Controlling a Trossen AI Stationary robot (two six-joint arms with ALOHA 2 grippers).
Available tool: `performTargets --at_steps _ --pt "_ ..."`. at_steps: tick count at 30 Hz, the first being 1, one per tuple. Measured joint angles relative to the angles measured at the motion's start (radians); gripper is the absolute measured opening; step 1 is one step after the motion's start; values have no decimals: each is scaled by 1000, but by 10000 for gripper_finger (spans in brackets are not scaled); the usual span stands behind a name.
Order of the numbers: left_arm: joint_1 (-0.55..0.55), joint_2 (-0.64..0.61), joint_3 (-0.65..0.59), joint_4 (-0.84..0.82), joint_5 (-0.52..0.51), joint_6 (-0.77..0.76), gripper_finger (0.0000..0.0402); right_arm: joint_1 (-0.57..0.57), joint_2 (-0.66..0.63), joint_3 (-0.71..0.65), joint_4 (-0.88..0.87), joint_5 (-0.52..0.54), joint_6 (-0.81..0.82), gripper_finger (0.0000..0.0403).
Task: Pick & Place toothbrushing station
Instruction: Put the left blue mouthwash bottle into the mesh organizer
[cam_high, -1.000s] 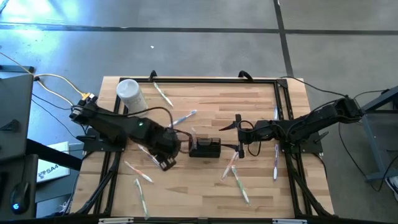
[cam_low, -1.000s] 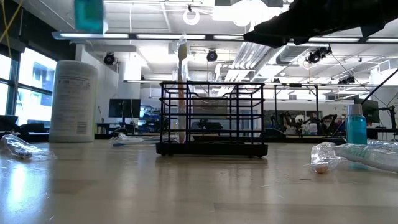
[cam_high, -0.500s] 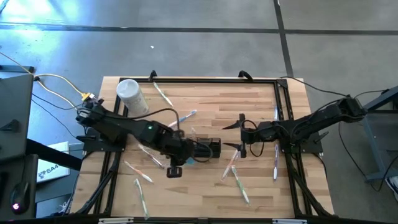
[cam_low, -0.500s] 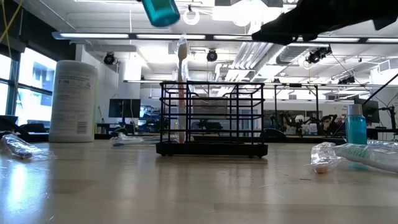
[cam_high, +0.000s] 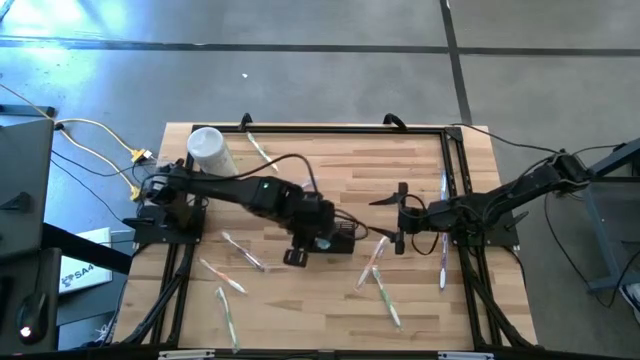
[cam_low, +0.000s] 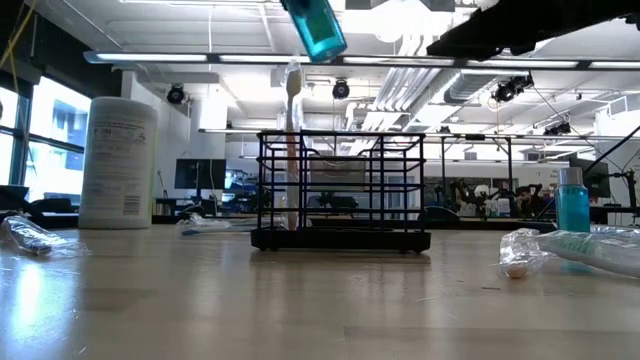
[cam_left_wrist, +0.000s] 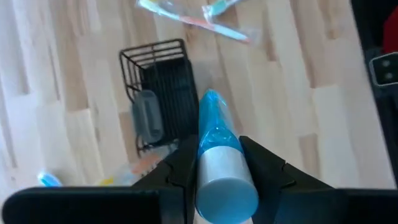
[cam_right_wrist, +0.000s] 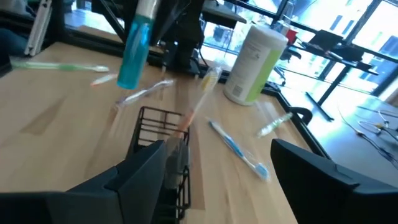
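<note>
The toothbrushing station is a black wire rack (cam_high: 338, 238) standing on its base at the table's middle. It also shows in the low view (cam_low: 340, 190), the left wrist view (cam_left_wrist: 158, 93) and the right wrist view (cam_right_wrist: 158, 155). A toothbrush (cam_low: 292, 140) stands upright in it. My left gripper (cam_high: 315, 240) is above the rack's left end, shut on a blue tube (cam_left_wrist: 214, 140) with a white cap (cam_left_wrist: 225, 183). My right gripper (cam_high: 400, 217) is open and empty just right of the rack; its fingers frame the right wrist view (cam_right_wrist: 230, 186). My left gripper pinches the blue tube between its two fingers (cam_left_wrist: 180, 168), on the sides near the white-capped end (cam_left_wrist: 211, 158). The fingers point down from above and run along the tube. The tube is lifted clear, tilted, its blue end (cam_low: 315, 25) hanging down over the rack.
A white cylindrical container (cam_high: 210, 150) stands at the far left. Wrapped toothbrushes lie about: (cam_high: 262, 150), (cam_high: 300, 187), (cam_high: 243, 252), (cam_high: 228, 318), (cam_high: 385, 295), (cam_high: 443, 258). A small blue bottle (cam_low: 572, 200) and a wrapped item (cam_low: 570, 250) are at the right in the low view.
My left gripper has carried the blue tube toward the table's right edge until it is over the rack. The tube has tipped from upright to tilted. My right gripper has drawn back a little toward the right edge, still open.
</note>
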Motion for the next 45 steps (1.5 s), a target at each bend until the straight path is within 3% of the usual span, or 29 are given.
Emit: performTargets --at_steps 11,45 --pt "51 161 129 -99 3 101 88 0 0 0 -38 35 12 283" --pt "83 280 135 -106 45 133 88 0 1 0 -79 31 26 283"
